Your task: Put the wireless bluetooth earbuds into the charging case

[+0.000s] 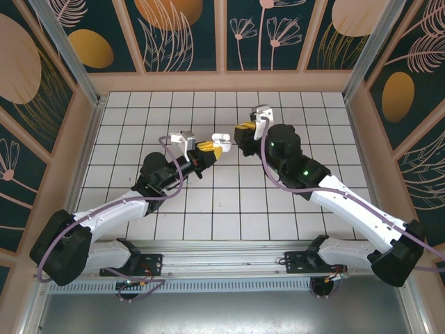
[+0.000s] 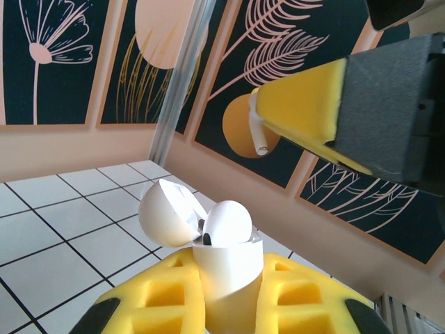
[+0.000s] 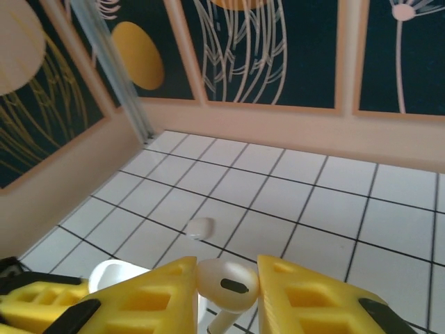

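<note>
My left gripper (image 2: 227,282) is shut on the white charging case (image 2: 228,275), holding it upright above the tiled floor. Its lid (image 2: 164,213) is flipped open to the left, and one white earbud (image 2: 228,223) sits in the case. My right gripper (image 3: 226,280) is shut on a second earbud (image 3: 231,285), whose stem points downward. That gripper (image 2: 306,111) hangs just above and to the right of the open case, with the stem (image 2: 259,136) poking out. From above, the two grippers (image 1: 211,147) (image 1: 240,132) meet over the case (image 1: 221,137). A third earbud (image 3: 200,227) lies loose on the tiles.
The white tiled floor (image 1: 292,111) is boxed in by low wooden walls with dark floral panels (image 1: 181,35). A metal post (image 3: 111,62) stands in the far left corner. Both arms stretch in from the near edge toward the middle.
</note>
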`<state>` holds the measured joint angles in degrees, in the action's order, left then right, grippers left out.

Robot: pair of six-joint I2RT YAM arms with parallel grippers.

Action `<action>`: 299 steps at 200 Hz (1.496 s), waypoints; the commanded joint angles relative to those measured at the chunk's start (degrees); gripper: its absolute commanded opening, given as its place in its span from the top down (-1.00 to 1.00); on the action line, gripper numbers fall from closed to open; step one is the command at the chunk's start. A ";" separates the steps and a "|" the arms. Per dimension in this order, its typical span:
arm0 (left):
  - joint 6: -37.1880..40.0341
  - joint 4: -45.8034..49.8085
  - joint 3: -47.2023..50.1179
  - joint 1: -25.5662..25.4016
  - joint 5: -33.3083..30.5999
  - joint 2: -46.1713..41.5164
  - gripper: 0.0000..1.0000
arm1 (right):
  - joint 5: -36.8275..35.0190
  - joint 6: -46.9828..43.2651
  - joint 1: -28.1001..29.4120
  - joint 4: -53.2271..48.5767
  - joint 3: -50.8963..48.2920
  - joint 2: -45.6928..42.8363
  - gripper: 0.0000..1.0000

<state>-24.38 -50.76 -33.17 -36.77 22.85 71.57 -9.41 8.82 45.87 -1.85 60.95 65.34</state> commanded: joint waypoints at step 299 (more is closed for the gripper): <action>3.10 3.21 -4.53 -0.46 -3.61 -0.77 1.00 | -0.49 6.25 2.47 -27.21 20.52 13.16 0.49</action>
<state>-22.74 -46.15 -35.70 -37.10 20.27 71.55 -7.38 12.45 47.79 -24.16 77.73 77.56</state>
